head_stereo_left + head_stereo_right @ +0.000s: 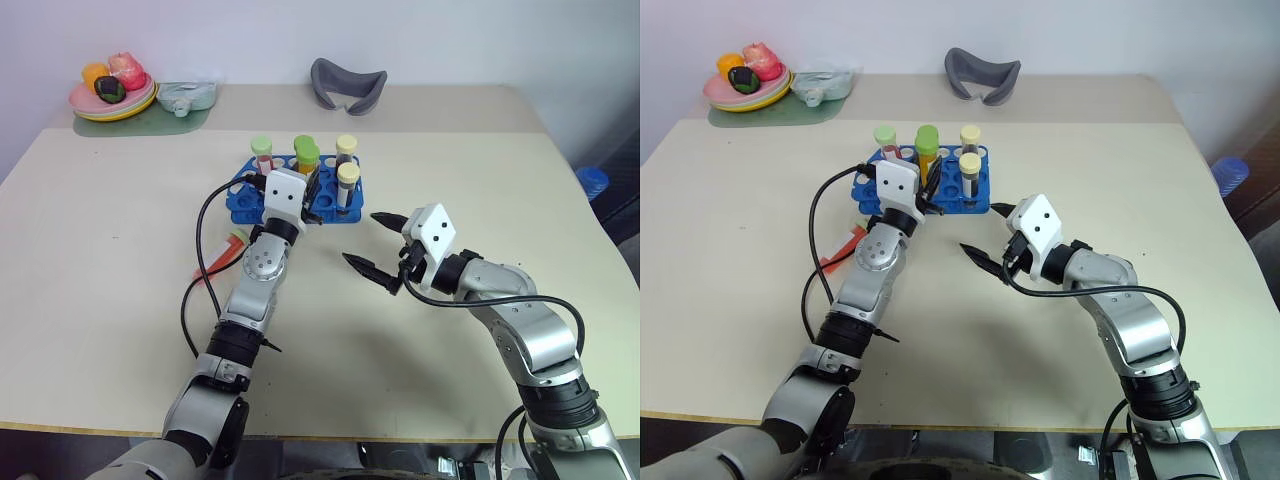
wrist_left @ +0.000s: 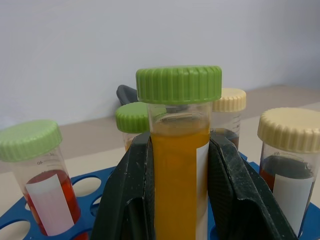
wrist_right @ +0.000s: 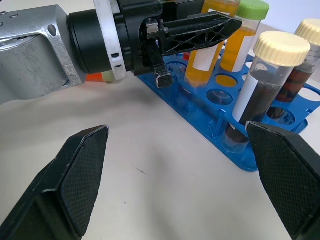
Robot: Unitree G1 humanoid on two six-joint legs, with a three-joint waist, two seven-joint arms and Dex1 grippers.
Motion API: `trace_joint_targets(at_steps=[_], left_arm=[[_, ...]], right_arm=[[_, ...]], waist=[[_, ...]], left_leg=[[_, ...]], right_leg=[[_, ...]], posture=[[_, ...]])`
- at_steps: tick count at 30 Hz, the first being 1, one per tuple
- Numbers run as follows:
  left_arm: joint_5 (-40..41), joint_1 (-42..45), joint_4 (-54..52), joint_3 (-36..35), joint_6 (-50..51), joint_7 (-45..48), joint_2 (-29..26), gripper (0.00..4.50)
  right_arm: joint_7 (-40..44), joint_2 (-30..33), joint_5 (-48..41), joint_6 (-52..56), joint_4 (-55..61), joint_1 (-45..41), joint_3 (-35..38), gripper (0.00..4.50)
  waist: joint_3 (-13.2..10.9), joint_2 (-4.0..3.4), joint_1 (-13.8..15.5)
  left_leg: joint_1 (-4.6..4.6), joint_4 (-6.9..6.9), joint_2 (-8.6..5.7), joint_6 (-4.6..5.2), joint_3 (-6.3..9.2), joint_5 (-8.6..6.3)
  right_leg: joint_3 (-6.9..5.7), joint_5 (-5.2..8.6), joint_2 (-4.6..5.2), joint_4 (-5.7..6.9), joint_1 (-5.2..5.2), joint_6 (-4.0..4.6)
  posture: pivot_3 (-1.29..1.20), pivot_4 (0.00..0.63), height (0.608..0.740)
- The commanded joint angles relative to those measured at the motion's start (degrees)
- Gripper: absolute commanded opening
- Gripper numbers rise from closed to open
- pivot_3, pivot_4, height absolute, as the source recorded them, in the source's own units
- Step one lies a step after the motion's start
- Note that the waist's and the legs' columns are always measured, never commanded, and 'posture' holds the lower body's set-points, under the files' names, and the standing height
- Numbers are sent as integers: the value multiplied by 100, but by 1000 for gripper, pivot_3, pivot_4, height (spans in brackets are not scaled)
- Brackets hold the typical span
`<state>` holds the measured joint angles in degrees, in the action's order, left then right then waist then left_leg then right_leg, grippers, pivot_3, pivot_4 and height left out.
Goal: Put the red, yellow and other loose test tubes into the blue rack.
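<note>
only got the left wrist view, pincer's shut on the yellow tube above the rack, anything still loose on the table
Observer: Yes, one red tube lies on the table beside the left arm, short of the blue rack.
Operator: where's the other pincer
Observer: The right pincer is open and empty, over bare table to the right of the rack.
Operator: is my tube's bottom in a hole yet
Observer: The right wrist view shows the yellow tube with its lower end down at the rack's grid of holes. Whether it is seated, I cannot tell.
</note>
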<state>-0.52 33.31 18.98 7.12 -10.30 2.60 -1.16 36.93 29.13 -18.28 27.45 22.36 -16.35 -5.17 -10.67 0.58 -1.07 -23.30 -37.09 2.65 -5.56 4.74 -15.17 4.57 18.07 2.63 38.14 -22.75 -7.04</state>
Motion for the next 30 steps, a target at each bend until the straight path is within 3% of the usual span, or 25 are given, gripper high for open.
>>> trace_joint_targets(at_steps=[1,3,9,14,20,24,27,30], left_arm=[[-29,-13,-212,-78,-58,21,30,828],[-4,-20,-208,-88,-50,54,41,828],[56,-31,-294,-179,16,79,32,3721],[203,-278,-1068,-321,375,248,-114,3721],[781,-568,-3299,-816,1911,640,-820,3721],[1657,-663,-4488,-1377,3761,1248,-1861,3721],[2347,-679,-4933,-1804,5366,1601,-2764,4478],[2547,-729,-5137,-1743,6893,2082,-4110,4478]], right_arm=[[13,4,-61,-28,233,-78,89,4500],[10,2,-58,-29,243,-69,83,4500],[11,-11,-61,-37,242,-75,74,4500],[3,-5,-71,-11,283,-80,79,4500],[28,92,-116,54,364,-34,178,4500],[77,164,-145,53,317,-40,209,4500],[149,183,-137,23,223,-110,197,4500],[267,201,-123,-9,134,-196,171,4500]], waist=[[0,0,0],[0,0,0],[0,0,-1],[0,0,-6],[0,0,-14],[0,-1,-29],[0,-1,-45],[-5,5,-128]], left_leg=[[0,0,0,0,0,0],[0,0,0,0,0,0],[0,0,0,1,0,0],[0,0,0,-1,0,0],[0,1,2,0,1,0],[2,1,3,4,2,-2],[5,2,4,14,4,-8],[4,3,5,17,8,-9]], right_leg=[[0,0,0,0,0,0],[0,0,0,0,0,0],[0,0,0,0,0,0],[0,0,0,0,0,0],[0,0,-1,5,-1,0],[0,0,-2,6,1,0],[0,1,-3,8,2,0],[-3,1,-5,10,2,0]], posture=[[0,150,740],[0,150,740],[0,150,740],[0,150,740],[0,150,740],[0,150,740],[0,150,740],[0,150,740]])
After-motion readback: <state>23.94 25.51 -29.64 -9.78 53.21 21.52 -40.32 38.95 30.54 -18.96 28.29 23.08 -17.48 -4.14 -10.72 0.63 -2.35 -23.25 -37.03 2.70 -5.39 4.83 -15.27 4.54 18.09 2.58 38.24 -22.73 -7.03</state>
